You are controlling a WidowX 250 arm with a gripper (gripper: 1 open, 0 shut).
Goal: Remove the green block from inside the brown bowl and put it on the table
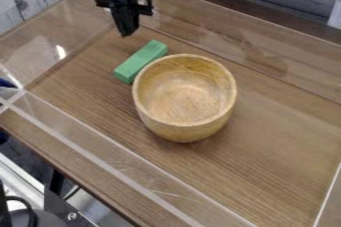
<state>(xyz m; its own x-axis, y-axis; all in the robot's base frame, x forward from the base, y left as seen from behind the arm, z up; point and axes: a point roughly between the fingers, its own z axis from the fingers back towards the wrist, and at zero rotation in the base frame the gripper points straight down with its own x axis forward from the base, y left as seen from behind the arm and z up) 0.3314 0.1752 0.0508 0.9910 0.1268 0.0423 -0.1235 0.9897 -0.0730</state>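
Observation:
The green block (140, 61) lies flat on the table (266, 121), just outside the upper-left rim of the brown bowl (185, 96). The bowl's pale interior holds nothing. My gripper (128, 30) hangs pointing straight down above and slightly behind the block's far end. Its dark fingers are pressed together with nothing between them. A small gap of tabletop shows between the fingertips and the block.
Low clear acrylic walls (54, 42) border the tabletop on all sides. The left wall runs close to the gripper and the block. A grey wooden surface shows beyond the left wall.

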